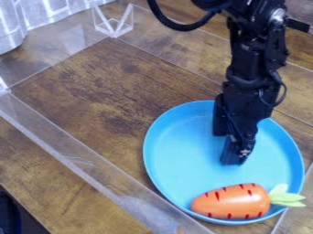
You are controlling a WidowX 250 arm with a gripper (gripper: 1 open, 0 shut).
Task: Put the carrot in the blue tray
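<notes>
Gripper (232, 146), black: jaws wide open, holding nothing, over the middle of the dish. Carrot (232, 201), orange, dark-red stripes: on the near side from the gripper, apart from it. Blue tray (184, 151), round: contains the carrot at its near edge, leafy end pointing right.

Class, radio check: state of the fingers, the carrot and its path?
Black fingers open, over blue plastic tray. Plump orange toy carrot inside blue round plastic tray, leafy end over rim. Nothing blocking it.
</notes>
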